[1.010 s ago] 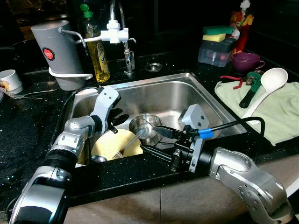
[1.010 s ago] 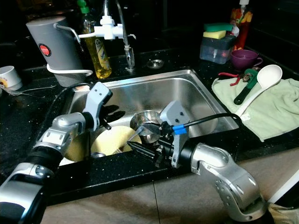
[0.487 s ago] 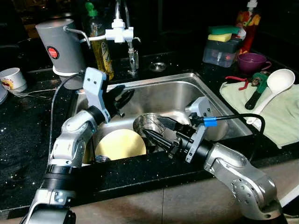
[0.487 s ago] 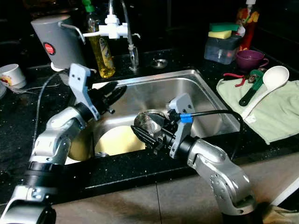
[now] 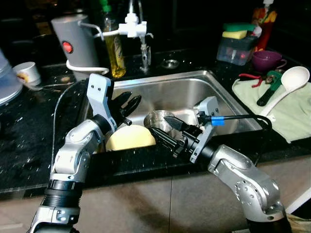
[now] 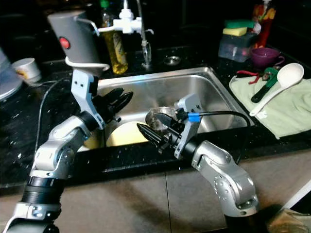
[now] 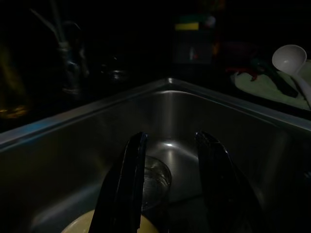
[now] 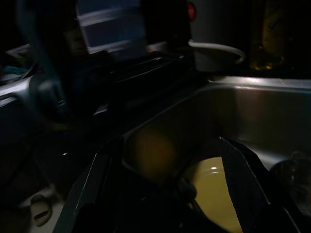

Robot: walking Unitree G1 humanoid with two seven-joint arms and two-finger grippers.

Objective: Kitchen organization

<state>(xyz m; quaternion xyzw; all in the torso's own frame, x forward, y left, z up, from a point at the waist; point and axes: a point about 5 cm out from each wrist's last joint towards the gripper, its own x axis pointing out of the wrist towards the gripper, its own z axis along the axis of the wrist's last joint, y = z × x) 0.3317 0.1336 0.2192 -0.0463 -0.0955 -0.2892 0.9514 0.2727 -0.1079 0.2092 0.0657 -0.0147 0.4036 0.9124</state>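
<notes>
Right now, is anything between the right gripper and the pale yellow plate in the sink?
Nothing visible. The open right gripper is held above the steel sink's near edge, by the round steel bowl; the pale yellow plate lies just to its left with no object between. The left gripper is higher, above the plate's far edge.

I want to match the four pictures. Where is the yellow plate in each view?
Left eye: yellow plate in the sink, at its near left.
Right eye: same place.
Left wrist: pale edge below the fingers.
Right wrist: between the fingers.
Shared landmark: steel sink.
</notes>
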